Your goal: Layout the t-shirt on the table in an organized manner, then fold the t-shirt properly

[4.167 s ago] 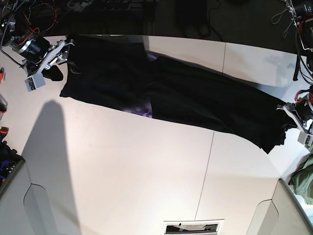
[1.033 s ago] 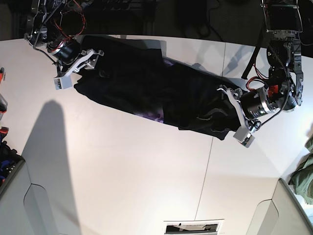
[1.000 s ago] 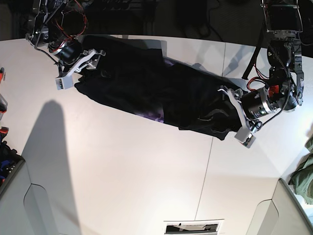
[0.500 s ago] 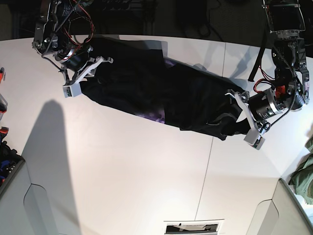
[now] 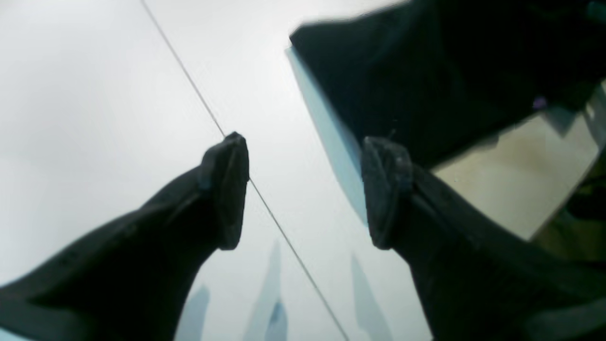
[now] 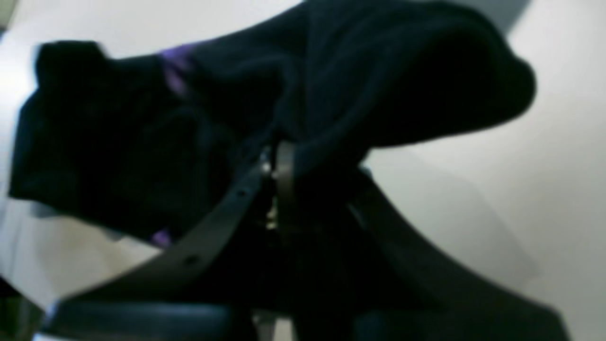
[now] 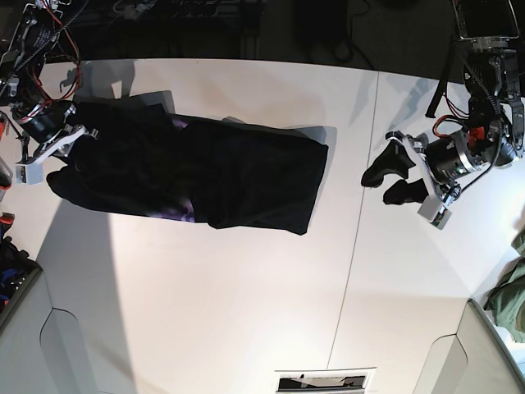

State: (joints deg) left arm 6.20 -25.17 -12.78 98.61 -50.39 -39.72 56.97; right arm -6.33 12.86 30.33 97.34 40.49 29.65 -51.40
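We see large black cloth t-shirt (image 7: 205, 176) bunched lengthwise on left part of wide white table (image 7: 246, 295). Right gripper (image 6: 279, 161) clamped on its end fold; fingertips buried in cloth. Left gripper (image 7: 392, 176) partly open, empty, well apart. Purple print barely visible.

The left gripper (image 7: 395, 179) is held partly open, nothing between the fingers (image 5: 227, 189), and it's parked low at the base view's right. The right gripper (image 7: 70, 144) is clamped on the shirt (image 7: 221, 172) at that view's far left.
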